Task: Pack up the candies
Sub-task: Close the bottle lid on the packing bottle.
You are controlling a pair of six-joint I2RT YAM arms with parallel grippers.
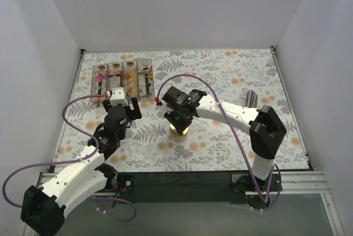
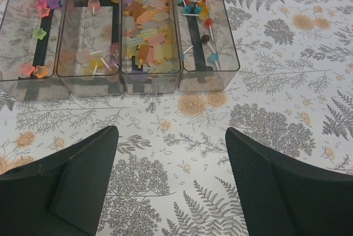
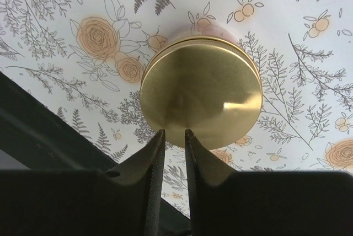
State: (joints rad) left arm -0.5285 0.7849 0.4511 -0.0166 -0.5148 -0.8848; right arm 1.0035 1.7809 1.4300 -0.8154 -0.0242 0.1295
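The candies [image 2: 146, 32] lie sorted in four clear bins [image 1: 122, 79] at the back left; in the left wrist view I see stars, lollipops, pastel ice-pop shapes and ball lollipops. My left gripper [image 2: 172, 137] is open and empty, hovering over the bare tablecloth just in front of the bins [image 2: 149, 79]; it also shows in the top view [image 1: 122, 102]. A jar with a gold lid [image 3: 201, 90] stands mid-table [image 1: 178, 132]. My right gripper [image 3: 175, 132] hangs just above the lid's near edge, jaws almost together with nothing between them; it also shows in the top view [image 1: 180, 117].
A floral tablecloth [image 1: 220, 76] covers the table. A dark grey object [image 1: 251, 98] lies at the right, behind the right arm. The table's dark front edge [image 3: 44, 131] is in front of the jar. White walls enclose the back and sides.
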